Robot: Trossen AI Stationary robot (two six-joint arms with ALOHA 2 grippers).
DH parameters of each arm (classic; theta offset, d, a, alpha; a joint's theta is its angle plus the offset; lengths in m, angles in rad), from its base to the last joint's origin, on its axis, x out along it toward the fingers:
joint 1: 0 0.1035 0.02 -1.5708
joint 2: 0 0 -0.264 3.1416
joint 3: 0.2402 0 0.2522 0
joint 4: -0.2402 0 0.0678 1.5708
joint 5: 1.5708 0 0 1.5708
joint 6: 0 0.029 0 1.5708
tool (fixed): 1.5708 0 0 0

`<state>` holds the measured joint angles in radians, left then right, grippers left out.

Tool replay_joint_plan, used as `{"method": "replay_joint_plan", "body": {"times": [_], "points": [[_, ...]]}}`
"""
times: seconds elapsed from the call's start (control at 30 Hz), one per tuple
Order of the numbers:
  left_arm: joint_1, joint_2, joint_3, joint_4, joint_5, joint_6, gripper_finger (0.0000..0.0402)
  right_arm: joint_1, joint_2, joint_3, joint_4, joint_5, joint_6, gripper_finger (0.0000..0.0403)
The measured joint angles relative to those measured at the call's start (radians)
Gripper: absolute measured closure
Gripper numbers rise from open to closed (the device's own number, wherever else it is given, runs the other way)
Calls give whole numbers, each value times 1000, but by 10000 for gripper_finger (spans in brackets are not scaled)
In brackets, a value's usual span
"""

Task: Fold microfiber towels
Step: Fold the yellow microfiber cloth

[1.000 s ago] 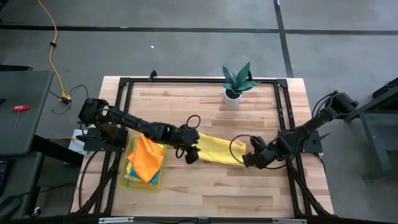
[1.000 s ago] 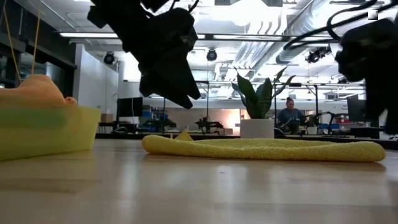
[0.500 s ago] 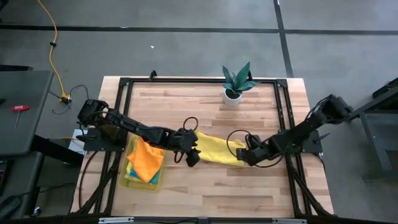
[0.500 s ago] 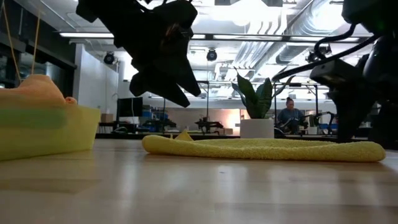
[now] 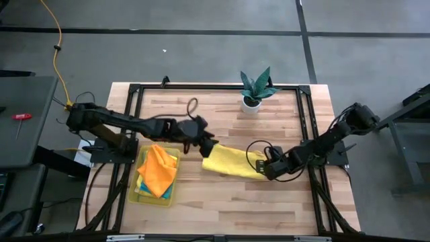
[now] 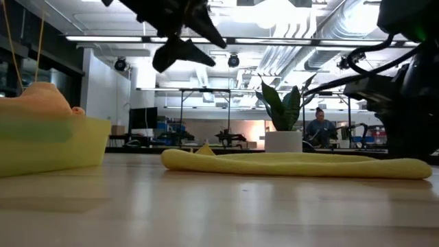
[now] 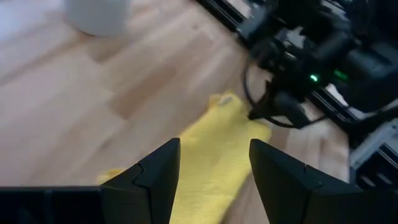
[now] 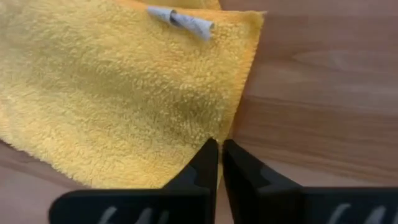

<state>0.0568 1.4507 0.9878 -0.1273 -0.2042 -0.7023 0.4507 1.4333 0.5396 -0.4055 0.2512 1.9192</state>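
Mid-table: yellow towel (image 5: 232, 162) lies lengthwise left-right | right fingers (image 8: 219, 163) pinch its edge | left fingers (image 7: 158, 171) apart

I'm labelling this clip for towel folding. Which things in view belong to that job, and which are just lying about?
Part of the job:
- yellow towel lying on the table
- orange towel heaped with others in the tray
- right end effector, shut at the yellow towel's edge
- left end effector, open above it

Just lying about:
- potted plant
- yellow tray

High view: overhead, slanting down; low view: counter level; wrist views close — all share the yellow towel (image 5: 232, 162).
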Motion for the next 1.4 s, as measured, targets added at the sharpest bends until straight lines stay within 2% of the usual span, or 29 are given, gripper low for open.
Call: {"method": "replay_joint_plan", "body": {"times": [0.07, 0.17, 0.27, 0.43, 0.63, 0.9, 1.4], "points": [[11, -38, -2, -19, -13, 12, 220, 0, -9, 0, -35, -1, -7, 391], [19, -91, -2, -45, -22, 27, 220, 18, -57, -4, -169, 53, -13, 400], [20, -128, -2, -62, -39, 33, 220, 35, -147, -12, -348, 49, 14, 401], [20, -146, -2, -76, -76, 33, 220, 40, -320, -9, -549, 35, 32, 402], [19, -143, -2, -98, -72, 28, 220, 39, -435, 11, -574, 65, 12, 402], [13, -140, -2, -117, -90, 26, 220, 32, -373, 144, -591, 110, -67, 403], [14, -140, -2, -117, -99, 33, 220, 27, -57, 391, -463, 203, -151, 403]]}}
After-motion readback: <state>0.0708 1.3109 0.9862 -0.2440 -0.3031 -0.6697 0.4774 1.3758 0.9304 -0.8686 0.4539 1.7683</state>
